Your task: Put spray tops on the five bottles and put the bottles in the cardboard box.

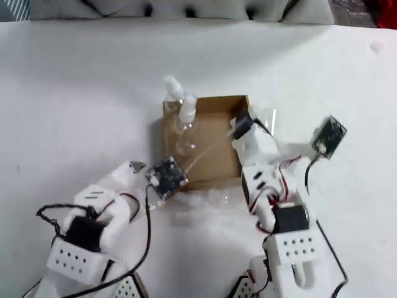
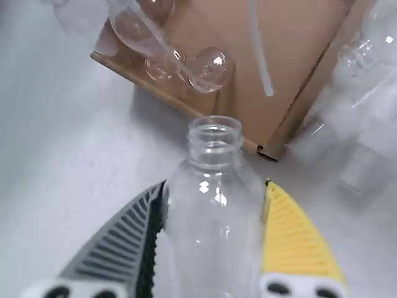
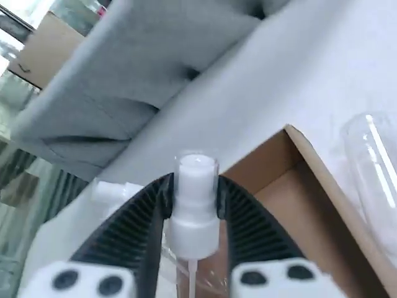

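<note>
- The cardboard box (image 1: 217,112) is lying on the counter (image 1: 93,93), just beyond both arms.
- The uncapped bottle (image 2: 214,236) is sitting clamped in the left gripper (image 2: 214,186), neck toward the box; under a loose squeeze it could be twisting.
- The spray top (image 3: 195,208) is hanging pinched in the right gripper (image 3: 195,181); its thin tube (image 3: 191,276) could be missing the neck.

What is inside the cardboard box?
Clear bottles with spray tops lie along one side of the cardboard box. The right arm covers another corner; its contents are hidden.

Open cardboard box (image 1: 217,118), capped bottle (image 1: 186,131) inside, uncapped clear bottle (image 2: 214,211) beside it, white spray top (image 3: 195,211) with long tube
</note>
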Available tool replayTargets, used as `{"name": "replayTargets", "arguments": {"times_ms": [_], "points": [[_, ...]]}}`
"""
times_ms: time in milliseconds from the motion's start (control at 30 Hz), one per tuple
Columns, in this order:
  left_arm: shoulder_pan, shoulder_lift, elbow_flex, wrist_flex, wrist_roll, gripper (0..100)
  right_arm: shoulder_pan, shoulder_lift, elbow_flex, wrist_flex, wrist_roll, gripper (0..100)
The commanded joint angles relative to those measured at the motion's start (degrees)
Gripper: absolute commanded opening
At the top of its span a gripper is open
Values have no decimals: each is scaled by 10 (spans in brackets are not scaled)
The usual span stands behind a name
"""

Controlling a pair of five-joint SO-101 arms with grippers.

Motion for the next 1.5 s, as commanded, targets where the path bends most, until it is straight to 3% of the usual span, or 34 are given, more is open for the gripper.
{"name": "replayTargets", "arguments": {"times_ms": [0, 433, 700, 933, 1267, 1467], "points": [[9, -53, 15, 7, -16, 21, 3, -114, 58, -77, 0, 18], [5, -55, 49, -22, -36, 21, 3, -385, 170, -75, 44, 16], [8, -56, 66, -33, -45, 21, 1, -373, 170, -58, 44, 16], [3, -57, 86, -47, -47, 21, -51, -370, 162, -34, 49, 16], [-20, -57, 103, -77, -47, 21, -15, -369, 160, -35, 50, 15], [-20, -57, 102, -76, -46, 21, -44, -358, 160, -36, 50, 15]]}}
